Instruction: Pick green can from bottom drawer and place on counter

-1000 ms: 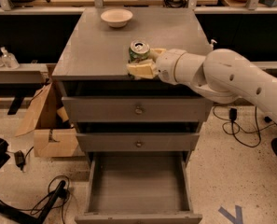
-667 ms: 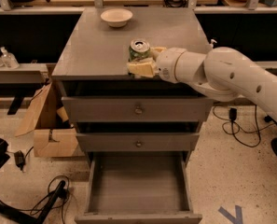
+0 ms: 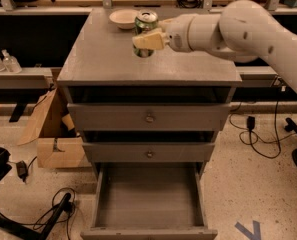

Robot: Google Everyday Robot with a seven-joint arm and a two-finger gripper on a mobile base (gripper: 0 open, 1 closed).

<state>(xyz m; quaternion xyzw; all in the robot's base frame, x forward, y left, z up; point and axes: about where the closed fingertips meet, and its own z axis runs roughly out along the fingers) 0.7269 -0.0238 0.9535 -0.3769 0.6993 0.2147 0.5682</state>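
The green can (image 3: 146, 25) with its silver top is held upright in my gripper (image 3: 147, 40), whose cream fingers (image 3: 149, 41) are shut around its lower half. The can is over the middle of the grey counter (image 3: 103, 54); its base does not touch the surface. My white arm (image 3: 238, 29) reaches in from the right. The bottom drawer (image 3: 149, 200) is pulled open below and its grey floor is bare.
A cream bowl (image 3: 123, 18) sits at the back of the counter, just left of the can. Two shallower drawers with round knobs (image 3: 149, 118) are closed. A cardboard box (image 3: 53, 134) and cables lie on the floor at left. Benches stand behind.
My gripper has carried the can up and further back over the counter, away from the front edge and nearer the bowl.
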